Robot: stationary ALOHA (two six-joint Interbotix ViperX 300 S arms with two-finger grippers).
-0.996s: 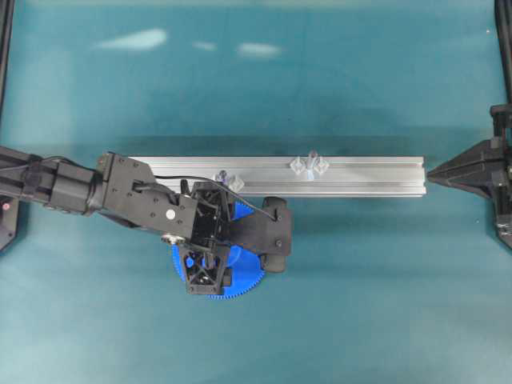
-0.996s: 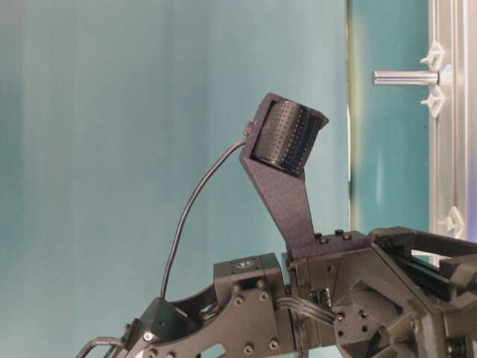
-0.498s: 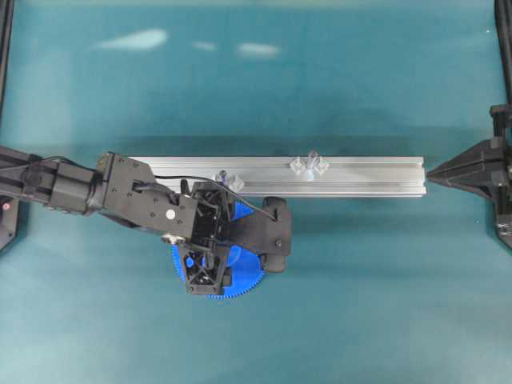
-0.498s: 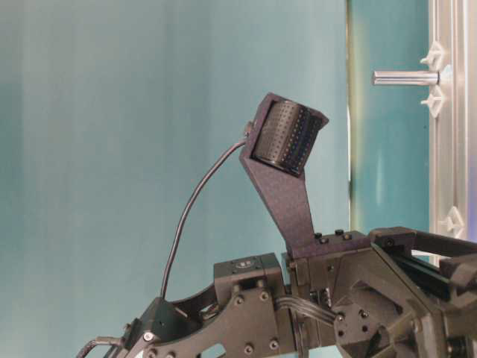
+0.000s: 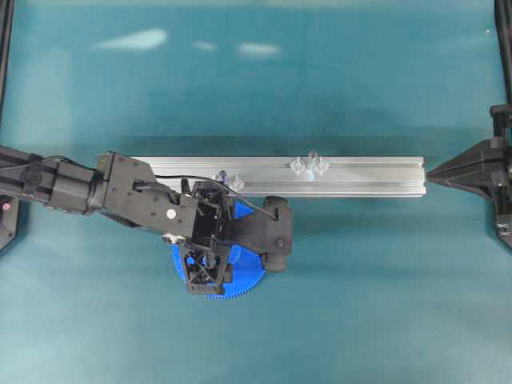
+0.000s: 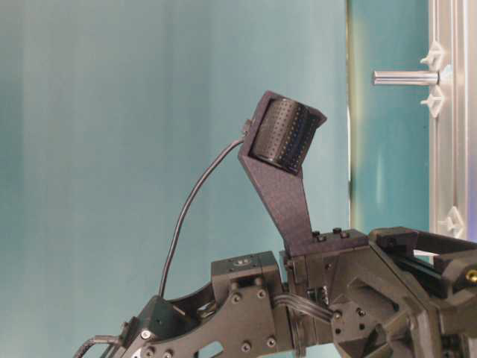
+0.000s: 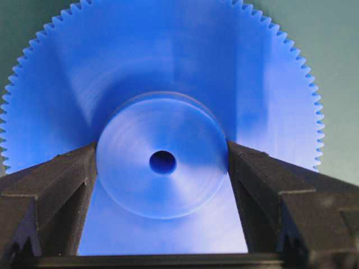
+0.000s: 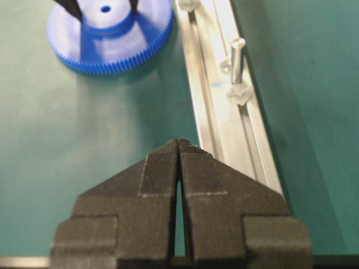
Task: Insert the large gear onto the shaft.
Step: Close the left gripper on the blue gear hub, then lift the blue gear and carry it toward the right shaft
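The large gear [image 7: 168, 61], a big blue toothed disc, lies flat on the teal table, half hidden under my left arm in the overhead view [image 5: 250, 278]. My left gripper [image 7: 162, 154] points down over it, and both fingers [image 7: 61, 179] press against the sides of the raised hub. The shaft [image 5: 310, 163] stands as a small pin on the aluminium rail, between two clear diamond feet. It also shows in the right wrist view [image 8: 236, 56] and the table-level view [image 6: 406, 77]. My right gripper [image 8: 178, 141] is shut and empty, off the rail's right end [image 5: 434, 172].
The aluminium rail [image 5: 376, 178] runs across the table just behind the gear. A second cluster of clear diamond pieces [image 5: 232, 182] sits on the rail near my left wrist. Black frame posts stand at the left and right table edges.
The left jaws have closed inward from wide open until they meet the gear's hub. The left arm shifted very slightly. The right arm is unmoved.
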